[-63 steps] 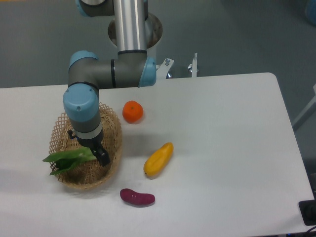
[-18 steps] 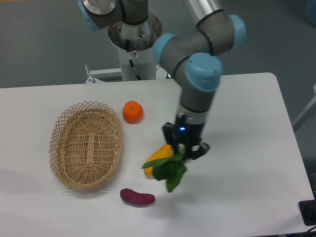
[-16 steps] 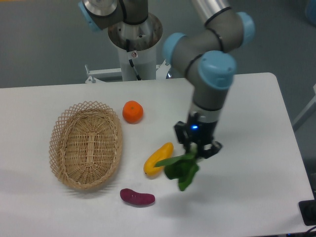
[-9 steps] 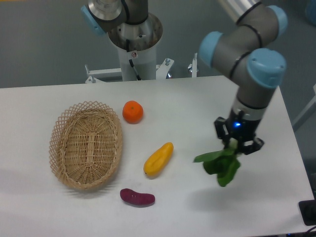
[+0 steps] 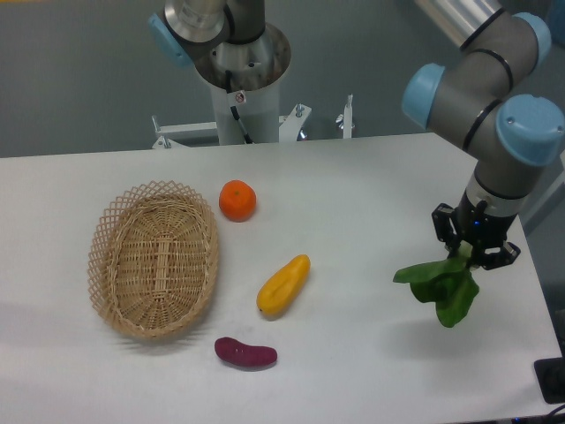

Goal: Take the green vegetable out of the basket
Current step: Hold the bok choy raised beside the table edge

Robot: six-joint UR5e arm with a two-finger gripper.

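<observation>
pincer [image 5: 474, 254] pinches the green vegetable [image 5: 441, 286] aloft, well apart from the basket [image 5: 153, 258].

White table [image 5: 371, 185], basket [image 5: 154, 261], orange [image 5: 237, 200], yellow fruit [image 5: 283, 285], sweet potato [image 5: 245, 352]

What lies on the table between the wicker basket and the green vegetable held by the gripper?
In the camera view, the yellow fruit lies between the basket and the green vegetable; right of the fruit the table is bare.
</observation>
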